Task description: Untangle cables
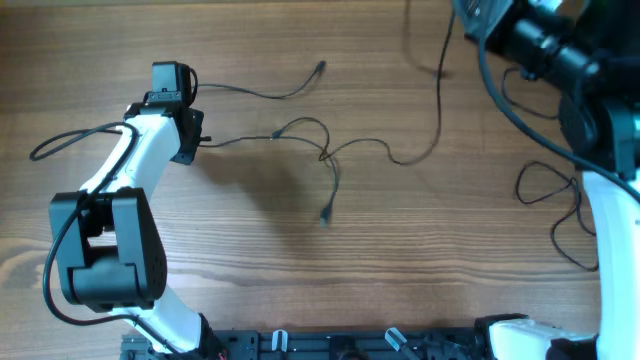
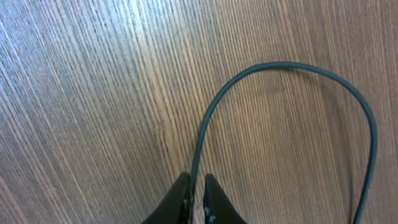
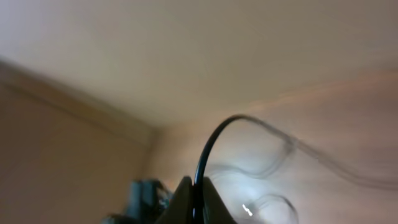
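Left pincer (image 2: 196,182) slightly open around a thin cable, right pincer (image 3: 198,186) clamped on a thin cable (image 1: 325,155), right wrist view blurred, tangle small overhead

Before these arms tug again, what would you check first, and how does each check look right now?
1. Left pincer grips the left-hand cord: not ok, the cord runs between its slightly open fingertips.
2. Right pincer grips the right-hand cord: ok, shut on it.
3. Tangle undone: not ok, strands cross there.
4. Loose plug unsnagged: ok, nothing lies over it.
5. Both pincers on one and the same cord: cannot tell.
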